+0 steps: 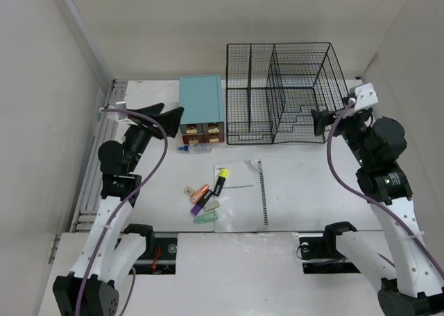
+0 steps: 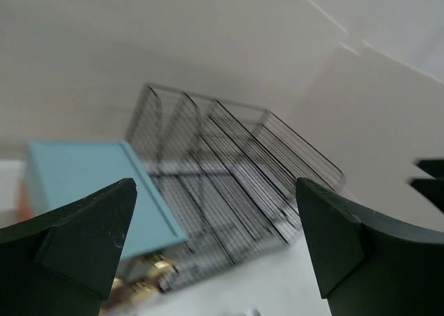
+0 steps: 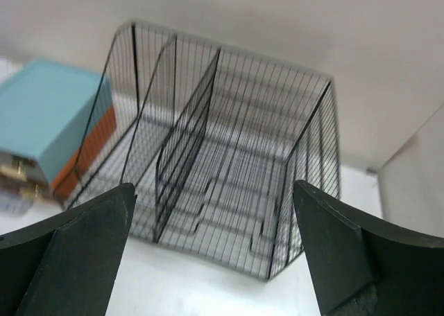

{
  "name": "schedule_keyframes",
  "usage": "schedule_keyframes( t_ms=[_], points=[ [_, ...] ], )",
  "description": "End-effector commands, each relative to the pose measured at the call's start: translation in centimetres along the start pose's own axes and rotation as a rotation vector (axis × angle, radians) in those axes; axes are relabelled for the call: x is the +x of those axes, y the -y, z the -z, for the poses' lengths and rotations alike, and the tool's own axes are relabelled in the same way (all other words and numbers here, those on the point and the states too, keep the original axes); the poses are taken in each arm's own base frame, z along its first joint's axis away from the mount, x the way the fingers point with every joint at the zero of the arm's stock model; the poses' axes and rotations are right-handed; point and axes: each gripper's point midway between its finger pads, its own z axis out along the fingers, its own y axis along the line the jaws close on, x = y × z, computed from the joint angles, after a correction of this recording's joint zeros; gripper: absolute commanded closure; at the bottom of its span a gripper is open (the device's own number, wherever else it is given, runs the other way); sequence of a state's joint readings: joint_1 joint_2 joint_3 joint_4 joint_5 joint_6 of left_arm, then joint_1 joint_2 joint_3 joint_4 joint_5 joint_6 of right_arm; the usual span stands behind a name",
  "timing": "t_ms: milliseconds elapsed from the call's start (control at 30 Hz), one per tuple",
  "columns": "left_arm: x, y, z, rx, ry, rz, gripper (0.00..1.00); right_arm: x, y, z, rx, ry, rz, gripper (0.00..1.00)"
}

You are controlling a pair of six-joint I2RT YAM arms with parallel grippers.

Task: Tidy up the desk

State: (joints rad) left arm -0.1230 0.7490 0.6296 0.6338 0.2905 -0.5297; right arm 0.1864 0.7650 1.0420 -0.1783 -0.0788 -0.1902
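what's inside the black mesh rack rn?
Nothing visible in the mesh rack: every compartment shows only wire dividers and white desk beneath. The right gripper overlaps its right front from above; the right wrist view shows that part bare too.

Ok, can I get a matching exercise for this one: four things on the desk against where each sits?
1 drawer box
2 file rack
3 sheet of paper
4 markers

a back right of the desk
b flat in the middle
c just left of the rack
d bunched at the paper's left edge

Pairs: 1-c, 2-a, 3-b, 4-d
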Motion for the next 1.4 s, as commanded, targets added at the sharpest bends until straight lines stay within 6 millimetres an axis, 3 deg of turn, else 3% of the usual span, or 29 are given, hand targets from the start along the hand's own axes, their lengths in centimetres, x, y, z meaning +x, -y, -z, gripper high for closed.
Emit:
schedule_keyframes(
  t_ms=[0, 67, 133, 200, 233, 300, 367, 400, 433, 467, 500, 533, 567, 600, 633, 733, 800, 867, 933, 1033, 1200, 1367],
  points=[
    [5.1, 4.5, 1.6, 0.237, -0.282, 0.237, 0.0, 5.8, -1.5, 0.5, -0.058, -0.226, -0.037, 0.0],
    [7.8, 4.9, 2.3, 0.267, -0.387, 0.311, 0.0, 6.7, -1.9, 0.8, -0.091, -0.235, 0.01, 0.0],
    [10.4, 5.9, 3.3, 0.281, -0.45, 0.357, 0.0, 7.8, -3.8, 1.0, -0.225, -0.243, 0.079, 0.0],
    [12.5, 7.1, 3.9, 0.287, -0.471, 0.364, 0.0, 10.2, -5.2, 0.8, -0.317, -0.291, 0.098, 0.0],
    [12.4, 7.7, 3.8, 0.285, -0.457, 0.368, 0.0, 10.5, -5.6, 0.7, -0.339, -0.297, 0.092, 0.0],
    [14.1, 6.9, 3.4, 0.204, -0.44, 0.331, 0.0, 11.7, -7.0, 0.6, -0.429, -0.32, 0.088, 0.0],
    [16.5, 7.5, 3.8, 0.188, -0.483, 0.299, 0.0, 12.1, -8.0, 0.5, -0.488, -0.326, 0.068, 0.04],
    [18.6, 7.1, 4.1, 0.165, -0.525, 0.264, 0.03, 12.7, -8.2, 0.2, -0.505, -0.359, 0.054, 0.69],
    [19.8, 6.9, 4.3, 0.154, -0.555, 0.251, 0.03, 12.8, -8.2, -0.2, -0.509, -0.365, 0.06, 0.7],
    [20.5, 6.8, 4.4, 0.139, -0.571, 0.25, 0.05, 13.2, -7.9, -0.5, -0.489, -0.393, 0.051, 1.0],
    [21.3, 6.7, 4.4, 0.131, -0.588, 0.24, 0.15, 13.5, -7.8, -0.9, -0.477, -0.409, 0.035, 1.0],
    [22.5, 6.1, 4.7, 0.101, -0.612, 0.235, 0.23, 14.4, -7.9, -1.2, -0.482, -0.44, 0.017, 0.85],
    [22.8, 6.5, 4.8, 0.11, -0.616, 0.235, 0.3, 14.5, -8.0, -1.6, -0.478, -0.439, 0.007, 0.47],
    [23.0, 6.4, 5.0, 0.11, -0.616, 0.235, 0.38, 14.9, -8.3, -1.8, -0.497, -0.437, 0.0, 0.0],
    [23.0, 6.9, 5.0, 0.128, -0.613, 0.238, 0.5, 15.6, -8.9, -1.6, -0.524, -0.455, -0.024, 0.0],
    [23.8, 7.6, 5.6, 0.194, -0.648, 0.195, 0.53, 16.7, -10.8, -1.8, -0.616, -0.485, -0.107, 0.0],
    [24.2, 8.5, 6.5, 0.259, -0.676, 0.18, 0.4, 19.1, -11.2, -1.7, -0.628, -0.555, -0.133, 0.0],
    [25.3, 7.8, 7.3, 0.251, -0.699, 0.161, 0.34, 21.2, -11.2, -1.9, -0.608, -0.587, -0.133, 0.0],
    [25.7, 7.3, 7.5, 0.234, -0.684, 0.154, 0.22, 22.7, -11.4, -2.2, -0.612, -0.629, -0.155, 0.0],
    [27.2, 6.3, 8.1, 0.186, -0.711, 0.155, 0.22, 23.7, -13.2, -2.0, -0.689, -0.654, -0.244, 0.0],
    [29.9, 5.4, 9.8, 0.157, -0.758, 0.163, 0.32, 26.2, -15.4, -0.4, -0.784, -0.675, -0.337, 0.01],
    [32.2, 4.1, 10.7, 0.104, -0.791, 0.13, 0.38, 26.6, -16.8, 0.8, -0.852, -0.664, -0.416, 0.01]
  ],
)
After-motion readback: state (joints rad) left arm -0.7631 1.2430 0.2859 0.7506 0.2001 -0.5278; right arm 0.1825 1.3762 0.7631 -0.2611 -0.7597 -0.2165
